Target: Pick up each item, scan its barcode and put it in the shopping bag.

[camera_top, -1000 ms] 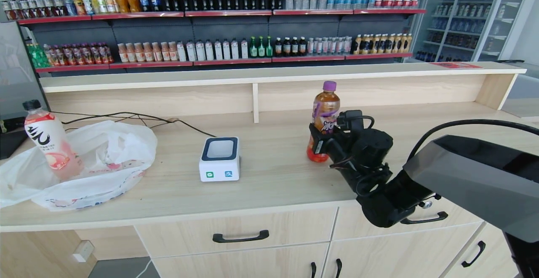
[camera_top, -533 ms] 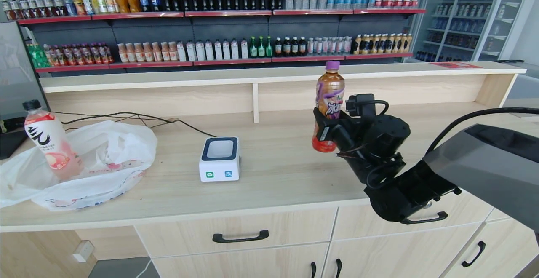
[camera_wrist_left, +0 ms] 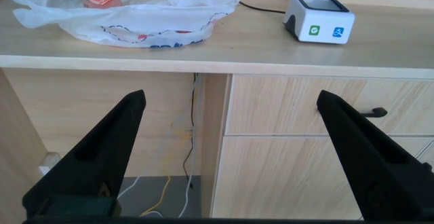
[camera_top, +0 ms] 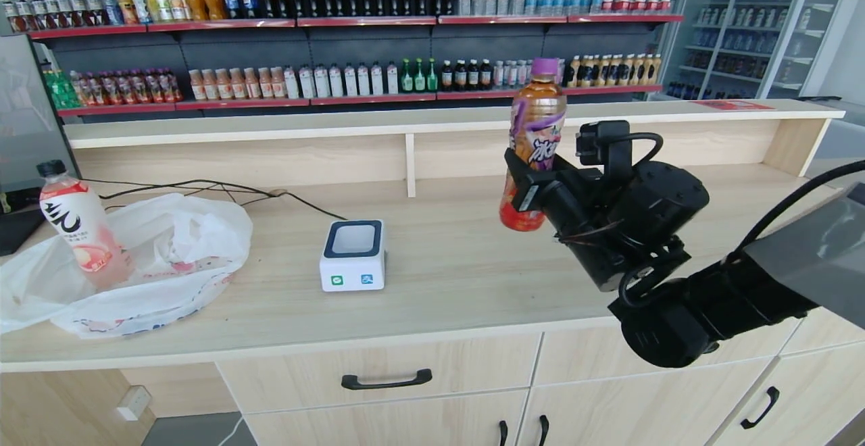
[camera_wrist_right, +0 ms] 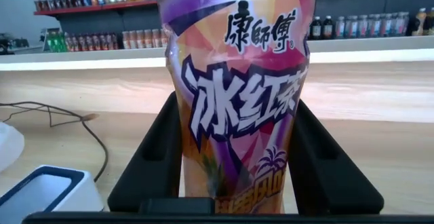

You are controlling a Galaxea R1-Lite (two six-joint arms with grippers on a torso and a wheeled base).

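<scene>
My right gripper (camera_top: 534,186) is shut on an orange tea bottle (camera_top: 534,138) with a purple cap and purple label, held upright in the air above the right half of the counter. The right wrist view has the bottle (camera_wrist_right: 237,95) clamped between the two black fingers (camera_wrist_right: 152,159). A white barcode scanner (camera_top: 353,255) with a dark-framed window sits mid-counter, left of the bottle. The white shopping bag (camera_top: 145,263) lies at the counter's left with a pink-labelled bottle (camera_top: 80,226) standing in it. My left gripper (camera_wrist_left: 230,156) hangs open below the counter edge, facing the cabinet fronts.
A black cable (camera_top: 203,189) runs along the counter's back towards the scanner. A raised wooden ledge (camera_top: 439,121) borders the far side. Shelves of drinks (camera_top: 351,40) fill the wall behind. Drawers with black handles (camera_top: 385,382) are under the counter.
The right gripper has lifted the tea bottle off the counter, rising steadily and drifting slightly right. The bag, the scanner and the bottle in the bag have stayed put.
</scene>
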